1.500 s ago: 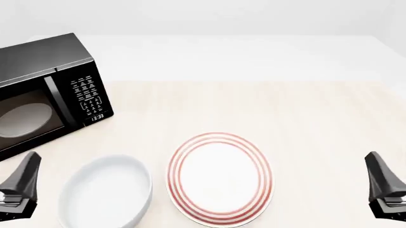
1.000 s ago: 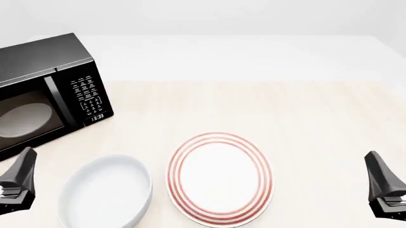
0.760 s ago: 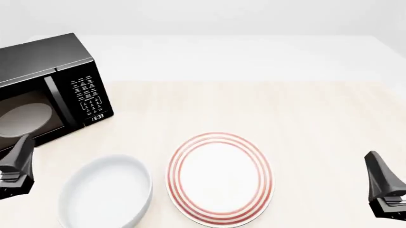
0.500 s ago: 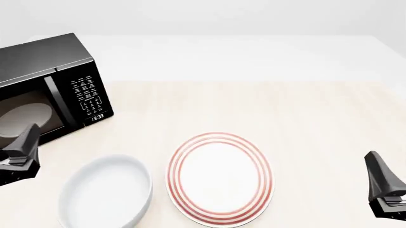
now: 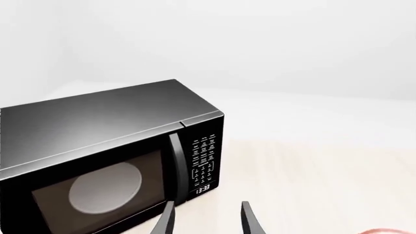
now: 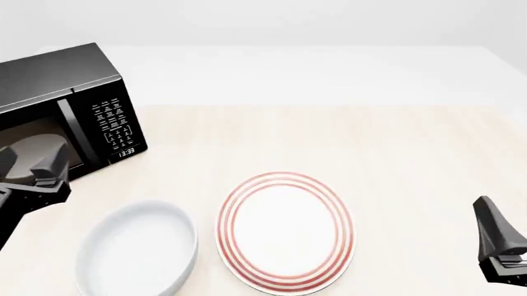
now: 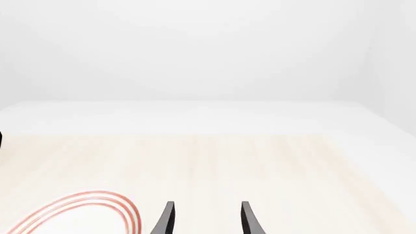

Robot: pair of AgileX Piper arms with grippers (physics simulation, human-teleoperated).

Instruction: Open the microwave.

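Note:
The glossy black microwave [image 6: 58, 80] stands at the table's far left, its dark glass door shut and a white turntable [image 6: 37, 151] showing through the glass. A vertical bar handle [image 6: 73, 132] runs beside the white-lettered keypad [image 6: 115, 126]. My left gripper [image 6: 56, 161] hangs open just in front of the door's lower part, a little left of the handle. Seen from the left wrist, the microwave [image 5: 110, 146] fills the left half of the frame, and the handle [image 5: 175, 165] lies just beyond the open left gripper [image 5: 208, 217]. My right gripper [image 6: 494, 237] [image 7: 206, 217] is open and holds nothing.
A white bowl [image 6: 136, 250] sits near the front left, close under the left gripper. A red-rimmed white plate [image 6: 284, 231] [image 7: 85, 209] lies at the front middle. Bare wood tabletop [image 6: 371, 148] stretches across the right and far side.
My left gripper has risen from the front left edge and moved forward and slightly right, up to the microwave door. The right gripper has not moved.

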